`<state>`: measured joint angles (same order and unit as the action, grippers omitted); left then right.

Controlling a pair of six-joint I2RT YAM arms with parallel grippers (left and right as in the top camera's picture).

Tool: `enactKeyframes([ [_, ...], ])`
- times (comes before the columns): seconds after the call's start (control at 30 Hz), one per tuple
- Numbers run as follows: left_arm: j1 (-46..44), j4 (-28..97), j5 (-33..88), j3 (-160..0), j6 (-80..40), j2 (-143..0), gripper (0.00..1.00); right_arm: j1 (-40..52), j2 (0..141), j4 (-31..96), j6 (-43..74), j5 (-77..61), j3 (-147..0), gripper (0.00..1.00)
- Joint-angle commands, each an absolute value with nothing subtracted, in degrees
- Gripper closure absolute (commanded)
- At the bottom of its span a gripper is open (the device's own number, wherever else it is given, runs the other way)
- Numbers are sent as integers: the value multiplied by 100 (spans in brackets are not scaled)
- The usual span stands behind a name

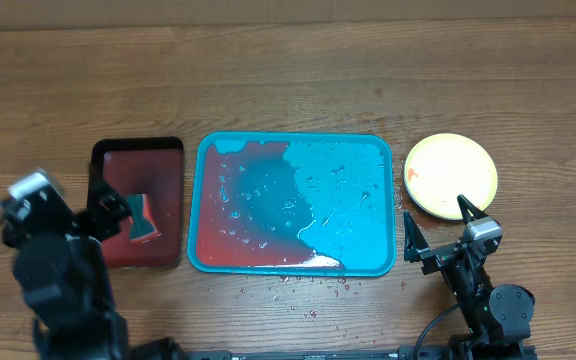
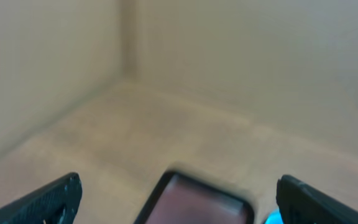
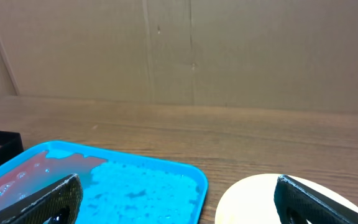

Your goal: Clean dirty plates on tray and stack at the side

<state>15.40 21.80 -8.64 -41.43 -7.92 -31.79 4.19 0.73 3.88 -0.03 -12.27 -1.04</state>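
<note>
The turquoise tray (image 1: 368, 150) lies mid-table with no plates on it, only red sauce water and droplets; it also shows in the right wrist view (image 3: 135, 186). A yellow-green plate (image 1: 451, 175) with a pale centre and a small red smear sits on the table right of the tray, and also shows in the right wrist view (image 3: 253, 199). The light blue and cream plates are not visible. My right gripper (image 1: 438, 222) (image 3: 182, 202) is open and empty, just in front of the plate. My left gripper (image 1: 108, 205) (image 2: 179, 202) is open and empty at the dark red tray's left edge.
A small black-rimmed dark red tray (image 1: 118, 160) (image 2: 160, 193) stands left of the turquoise tray, with a teal and red sponge (image 1: 143, 215) in it. Red droplets (image 1: 288, 285) spot the table in front of the turquoise tray. A cardboard wall (image 3: 179, 50) stands behind the table.
</note>
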Motion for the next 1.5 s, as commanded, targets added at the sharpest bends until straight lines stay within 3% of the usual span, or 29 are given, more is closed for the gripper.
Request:
enactKeyframes([
  [0.0,1479,1138,305,-2853,-198,-2438,0,454,16,353,-3,-1267,-45,0],
  [0.23,781,510,340,-1415,445,-1238,0,454,16,353,-3,-1267,-45,0],
  [0.57,705,541,353,-274,773,-12,0,454,16,353,-3,-1267,-45,0],
  [1.47,711,462,344,-47,751,-25,0,454,16,353,-3,-1267,-45,0],
])
